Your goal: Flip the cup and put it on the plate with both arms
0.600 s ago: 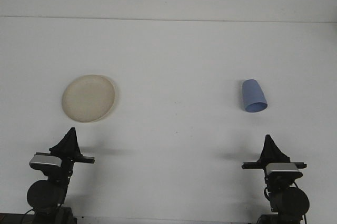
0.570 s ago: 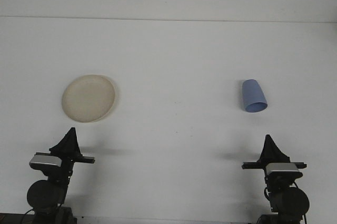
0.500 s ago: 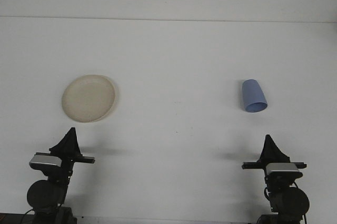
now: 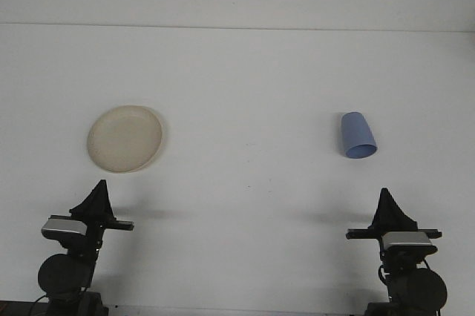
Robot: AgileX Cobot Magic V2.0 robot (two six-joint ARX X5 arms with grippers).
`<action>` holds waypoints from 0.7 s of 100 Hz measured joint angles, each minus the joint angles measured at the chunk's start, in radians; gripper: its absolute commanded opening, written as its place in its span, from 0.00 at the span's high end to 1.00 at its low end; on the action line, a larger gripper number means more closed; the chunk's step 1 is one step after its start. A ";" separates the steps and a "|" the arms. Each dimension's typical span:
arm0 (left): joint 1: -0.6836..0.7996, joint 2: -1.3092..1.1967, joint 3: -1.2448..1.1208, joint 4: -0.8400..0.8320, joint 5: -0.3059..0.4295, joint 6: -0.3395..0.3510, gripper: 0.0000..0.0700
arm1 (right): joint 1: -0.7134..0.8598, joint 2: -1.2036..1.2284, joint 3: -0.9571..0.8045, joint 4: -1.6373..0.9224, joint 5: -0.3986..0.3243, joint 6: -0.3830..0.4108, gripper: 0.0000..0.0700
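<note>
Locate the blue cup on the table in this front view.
The blue cup lies on its side on the right half of the white table, beyond the right gripper and far from the cream plate on the left.

Plate left, cup right, on the table.
The plate [image 4: 125, 138] lies left; the cup [image 4: 358, 135] lies on its side well apart at right, both on the table [image 4: 245, 79].

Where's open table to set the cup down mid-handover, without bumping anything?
The broad middle strip of white table between the round beige plate and the blue plastic cup lying on its side is bare. The far table behind both is bare too. Near the front edge, the left gripper and right gripper crowd the corners.
</note>
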 measured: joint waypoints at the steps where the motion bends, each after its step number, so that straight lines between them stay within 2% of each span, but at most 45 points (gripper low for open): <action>1: 0.000 0.000 0.000 0.000 0.000 0.000 0.98 | 0.000 0.003 0.008 -0.007 0.000 0.000 1.00; 20: 0.000 0.000 0.000 0.000 0.000 0.000 0.98 | 0.000 0.116 0.195 -0.193 0.000 -0.006 1.00; 49: 0.000 0.000 0.000 0.000 0.000 0.000 0.98 | 0.000 0.381 0.555 -0.488 0.000 -0.069 1.00; 70: 0.000 0.000 0.000 0.000 0.000 0.000 0.98 | 0.000 0.555 0.727 -0.725 0.000 -0.081 1.00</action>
